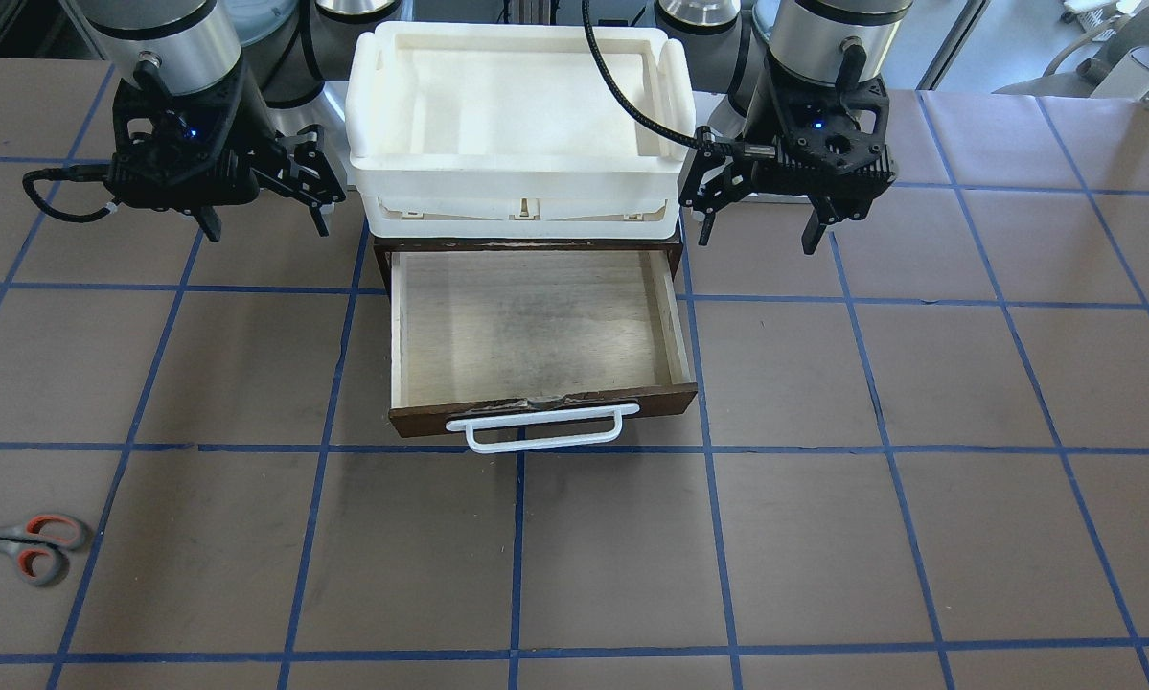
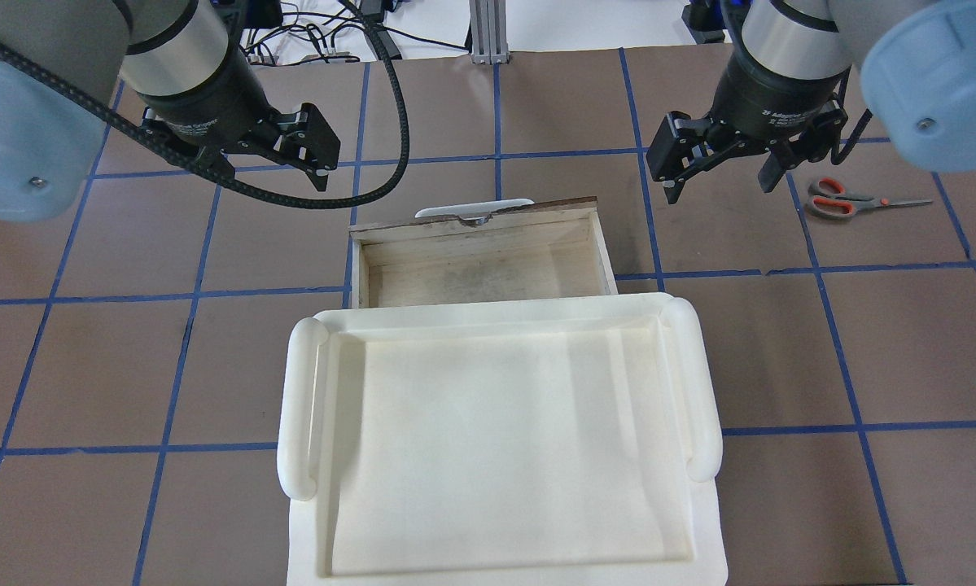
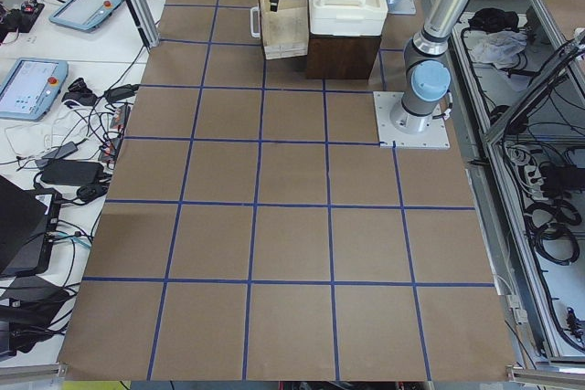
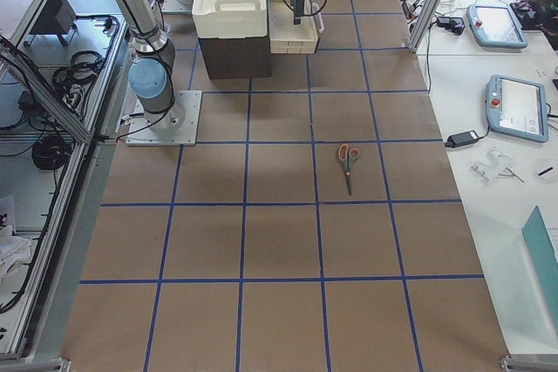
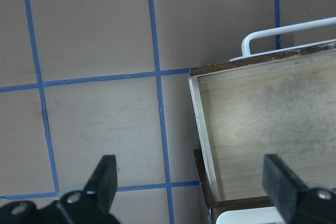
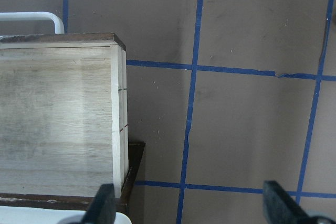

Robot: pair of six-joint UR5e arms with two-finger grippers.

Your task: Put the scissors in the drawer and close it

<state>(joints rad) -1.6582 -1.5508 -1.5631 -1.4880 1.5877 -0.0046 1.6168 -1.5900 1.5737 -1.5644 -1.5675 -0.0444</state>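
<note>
Well, here we are with the scissors (image 2: 854,199) lying flat on the table (image 2: 536,106) out on the robot's right, well apart from the open drawer (image 2: 479,268) and about level with its dark front panel. The right gripper (image 2: 719,187) hangs between the two, nearer the drawer, with its jaws spread wide and nothing in them. The left gripper (image 2: 272,171) on the other side of the drawer is just as wide and just as empty.

We'd judge the scissors light and stiff. The grey plastic loops look kinder to grip than the slick metal blades, and the whole thing sits very low on the table. We'd take hold across the neck, where the loops meet the blades (the loops themselves would be our second choice).

As for direction, the loops face the drawer and the closed blades point away to the robot's right. The long axis runs roughly parallel to the drawer's front panel. They should lie easily inside.
</note>
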